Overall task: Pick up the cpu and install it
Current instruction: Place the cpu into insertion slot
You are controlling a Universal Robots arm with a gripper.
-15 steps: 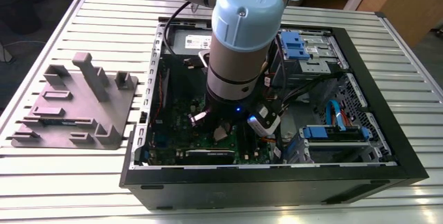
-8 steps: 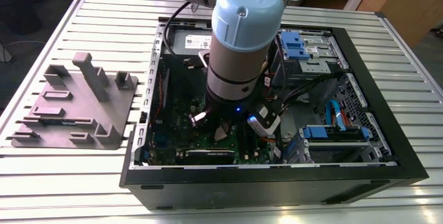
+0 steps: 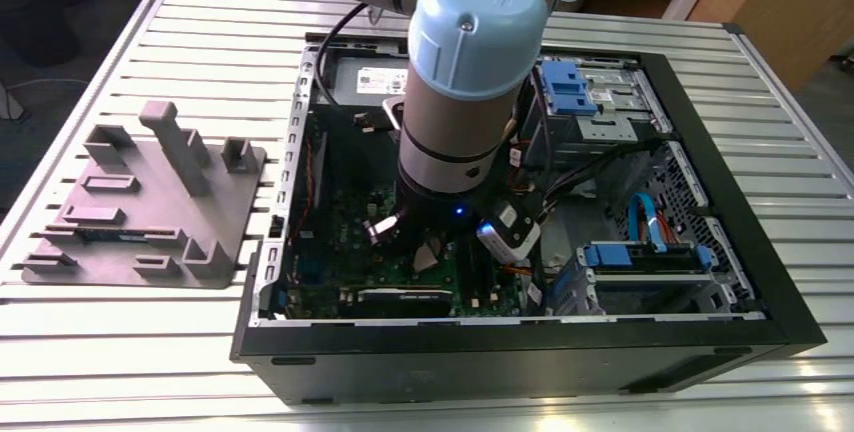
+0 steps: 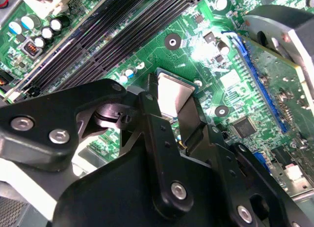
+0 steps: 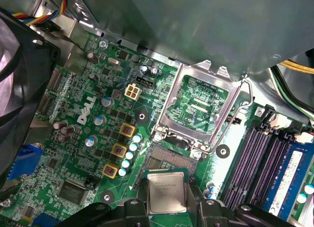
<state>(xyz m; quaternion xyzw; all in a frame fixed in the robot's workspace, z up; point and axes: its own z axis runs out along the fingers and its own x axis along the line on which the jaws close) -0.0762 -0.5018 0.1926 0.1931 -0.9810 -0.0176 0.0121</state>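
Observation:
The cpu [image 5: 167,191] is a small square chip with a silver-grey top and a thin green edge. My gripper [image 5: 167,202] is shut on it, one black finger [image 5: 138,200] on each of two opposite sides. It hangs low over the green motherboard [image 5: 93,138], right beside the open socket [image 5: 165,160], whose metal load plate [image 5: 198,106] is swung up. In the second wrist view the cpu [image 4: 172,92] sits between the gripper [image 4: 171,109] fingers [image 4: 153,109]. In the exterior view the gripper [image 3: 427,250] reaches down inside the open computer case [image 3: 534,352].
A grey plastic tray [image 3: 147,202] lies on the slatted table at the exterior view's left. Black memory slots [image 5: 255,160], a blue card slot [image 4: 255,84], a black fan [image 5: 19,89], capacitors and cables crowd the board. Drive bays [image 3: 567,87] with blue parts stand in the case's right half.

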